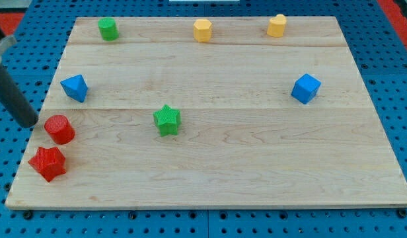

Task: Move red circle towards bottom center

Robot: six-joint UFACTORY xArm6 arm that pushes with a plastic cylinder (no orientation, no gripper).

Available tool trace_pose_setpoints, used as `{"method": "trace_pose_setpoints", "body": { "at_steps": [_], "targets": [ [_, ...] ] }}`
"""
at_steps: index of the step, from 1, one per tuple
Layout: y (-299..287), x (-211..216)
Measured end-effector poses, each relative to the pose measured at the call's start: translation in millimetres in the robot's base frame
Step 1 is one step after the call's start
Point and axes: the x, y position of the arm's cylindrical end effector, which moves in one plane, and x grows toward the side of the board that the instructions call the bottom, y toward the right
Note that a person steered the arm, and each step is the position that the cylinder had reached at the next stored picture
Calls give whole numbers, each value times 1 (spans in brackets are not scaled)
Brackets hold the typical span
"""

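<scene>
Tip (30, 123) sits just left of your red circle (59, 129), clamping nothing, apparently not touching; red star (47, 163) lies just below.

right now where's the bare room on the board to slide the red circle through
Widest bare patch: the board's bottom strip, from the green star rightward below the blue cube. The middle band under the yellow blocks is also free. It is crowded at the view's left: red circle, red star, my tip.
</scene>
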Motion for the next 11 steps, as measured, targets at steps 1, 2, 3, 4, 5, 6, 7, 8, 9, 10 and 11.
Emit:
{"method": "trace_pose_setpoints", "body": {
  "at_steps": [1,2,3,4,5,6,7,8,9,10,11],
  "targets": [
    [37,15],
    [86,37],
    [145,39],
    [192,46],
    [229,56],
    [200,45],
    [179,60],
    [180,78],
    [243,84],
    [307,84],
    [359,84]
  ]
}}
